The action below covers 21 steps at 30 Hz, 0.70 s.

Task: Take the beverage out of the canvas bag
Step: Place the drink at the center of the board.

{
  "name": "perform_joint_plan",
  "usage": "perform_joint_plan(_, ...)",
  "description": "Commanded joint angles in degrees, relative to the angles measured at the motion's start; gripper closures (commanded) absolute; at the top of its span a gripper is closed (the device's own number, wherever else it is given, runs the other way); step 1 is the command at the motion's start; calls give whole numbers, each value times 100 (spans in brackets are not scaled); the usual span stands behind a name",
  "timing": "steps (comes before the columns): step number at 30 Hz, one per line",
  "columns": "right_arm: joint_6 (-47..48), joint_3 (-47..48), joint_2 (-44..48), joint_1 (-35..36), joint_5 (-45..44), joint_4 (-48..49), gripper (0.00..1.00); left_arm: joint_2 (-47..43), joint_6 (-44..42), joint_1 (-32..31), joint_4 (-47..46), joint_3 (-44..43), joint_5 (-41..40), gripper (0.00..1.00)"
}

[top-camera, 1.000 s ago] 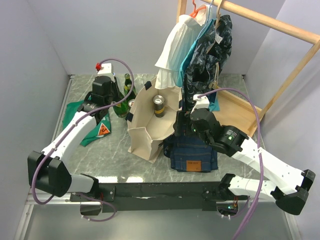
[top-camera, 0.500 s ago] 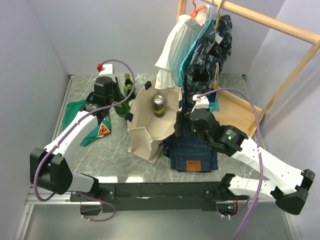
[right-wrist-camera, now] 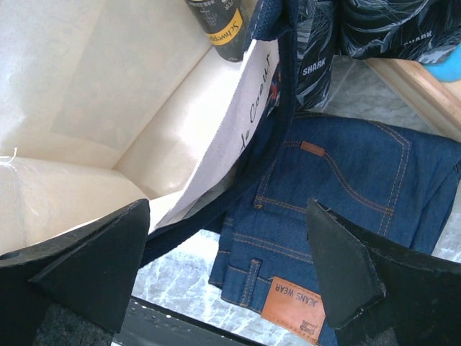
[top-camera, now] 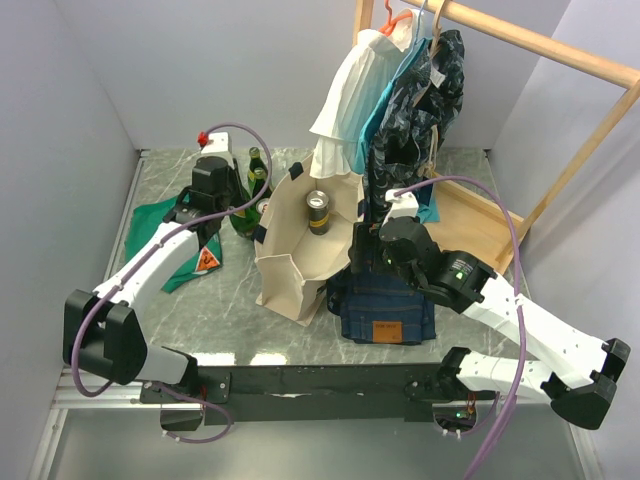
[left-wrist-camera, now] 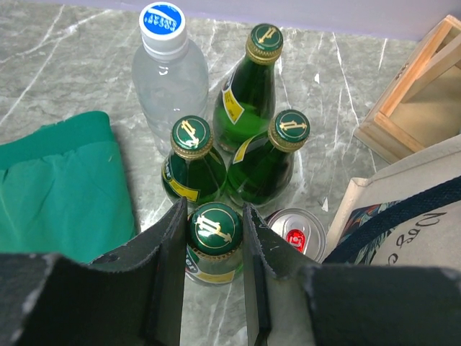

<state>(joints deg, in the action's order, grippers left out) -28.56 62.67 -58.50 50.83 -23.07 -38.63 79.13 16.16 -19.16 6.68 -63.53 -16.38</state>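
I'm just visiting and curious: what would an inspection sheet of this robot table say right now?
Surface: grey marble table, cluttered.
Job's things: canvas bag open, upright; one can standing inside.
Clutter: three green bottles, water bottle, red-topped can, green cloth, folded jeans.
Fingers: left fingers shut on the cap of a fourth green bottle; right fingers open at the bag's rim.
Cables: purple cable looping off each arm.
Surroundings: wooden rack with hanging clothes; pale walls.

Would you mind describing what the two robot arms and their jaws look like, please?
Both the left arm and the right arm have smooth white links joined by chunky black joint housings. A purple cable loops along each, the left one carrying a red plug. A small green light glows on the right arm. The jaws are flat, matte black and wedge-shaped.
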Motion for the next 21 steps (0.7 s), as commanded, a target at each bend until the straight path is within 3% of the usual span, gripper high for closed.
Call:
perform_joint_plan(1, 61, 122, 137, -38, -128, 49, 5, -144, 150, 26, -1054, -90, 30, 99)
perform_joint_plan(21, 52, 96, 128, -29, -198, 49, 5, -126, -271, 17, -1889, 473, 91, 99)
